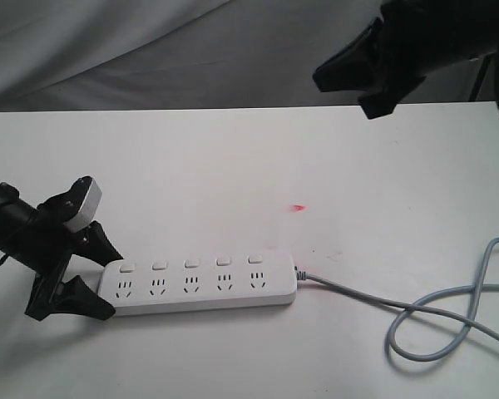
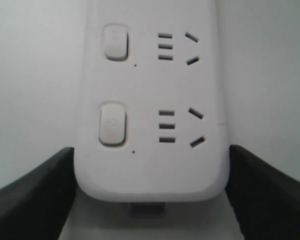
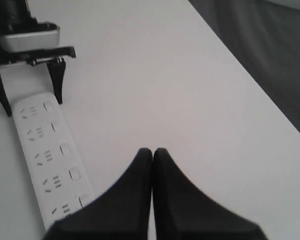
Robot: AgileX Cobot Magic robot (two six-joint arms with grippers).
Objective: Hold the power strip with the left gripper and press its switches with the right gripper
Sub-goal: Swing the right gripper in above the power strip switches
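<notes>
The white power strip (image 1: 201, 287) lies flat near the table's front, its row of switches (image 1: 190, 263) along the far side above the sockets. My left gripper (image 1: 102, 278) is shut on the strip's left end. In the left wrist view its black fingers (image 2: 45, 190) press both long sides of the power strip (image 2: 150, 90), and two switches (image 2: 112, 124) show. My right gripper (image 1: 324, 75) hangs high at the back right, well clear of the strip. In the right wrist view it (image 3: 152, 150) is shut on nothing, with the power strip (image 3: 40, 150) below.
The grey cord (image 1: 432, 312) leaves the strip's right end and loops across the table's front right. A small red spot (image 1: 297, 208) marks the white table (image 1: 233, 166) behind the strip. Grey cloth (image 1: 150, 50) hangs behind the table's back edge.
</notes>
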